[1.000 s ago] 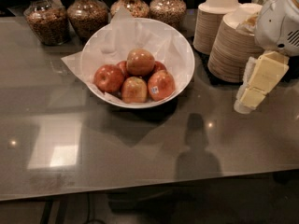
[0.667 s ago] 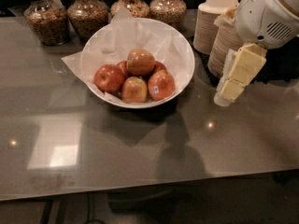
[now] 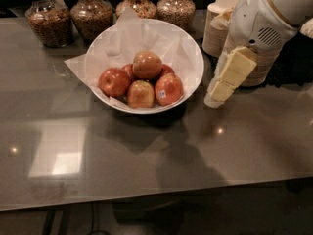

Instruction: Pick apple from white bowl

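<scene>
The white bowl (image 3: 193,58), lined with crumpled white paper, stands at the back middle of the grey table. It holds several apples. The apple (image 3: 147,64), orange-red with a pale yellow patch, lies on top of the pile in the middle. A redder apple with a white sticker (image 3: 168,88) lies at the front right, and a deep red one (image 3: 114,81) at the left. My gripper (image 3: 218,93) hangs from the white arm at the right, just outside the bowl's right rim and well above the table, apart from the apples.
Several glass jars of grain (image 3: 91,14) line the back edge behind the bowl. Stacks of beige disposable bowls (image 3: 221,23) stand at the back right, partly behind my arm. The table's front edge (image 3: 146,197) runs across the bottom.
My arm and gripper have moved left, from near the right edge to just beside the bowl's right rim. The bowl and apples have not moved.
</scene>
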### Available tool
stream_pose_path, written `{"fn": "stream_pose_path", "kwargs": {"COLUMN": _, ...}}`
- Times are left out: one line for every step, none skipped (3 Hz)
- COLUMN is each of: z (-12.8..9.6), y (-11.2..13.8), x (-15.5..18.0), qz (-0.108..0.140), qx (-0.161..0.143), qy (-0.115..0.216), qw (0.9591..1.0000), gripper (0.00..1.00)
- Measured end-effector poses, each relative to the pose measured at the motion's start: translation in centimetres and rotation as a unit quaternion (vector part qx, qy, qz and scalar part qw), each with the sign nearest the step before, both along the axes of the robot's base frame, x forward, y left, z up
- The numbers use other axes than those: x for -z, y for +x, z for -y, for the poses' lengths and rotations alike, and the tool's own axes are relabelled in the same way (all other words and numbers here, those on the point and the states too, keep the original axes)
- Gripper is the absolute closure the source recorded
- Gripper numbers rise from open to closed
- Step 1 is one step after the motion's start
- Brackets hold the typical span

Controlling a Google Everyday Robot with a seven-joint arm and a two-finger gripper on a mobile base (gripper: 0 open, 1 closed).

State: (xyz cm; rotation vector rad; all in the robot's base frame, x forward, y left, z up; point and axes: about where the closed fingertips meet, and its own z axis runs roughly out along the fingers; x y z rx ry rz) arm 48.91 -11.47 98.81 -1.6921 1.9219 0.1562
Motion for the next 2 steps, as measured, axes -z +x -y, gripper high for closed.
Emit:
{"fn": "stream_pose_path", "kwargs": {"z": -4.6, "y": 2.5, "x": 0.6, "qz": 0.003, "qx": -0.041, "qy": 0.053, "qw": 0.9977, "gripper": 0.0}}
{"fn": "stream_pose_path", "kwargs": {"z": -7.7, "y": 4.4, "x": 1.0, "qz": 0.002, "qx": -0.067, "qy": 0.088, "qw": 0.9939, "gripper": 0.0}}
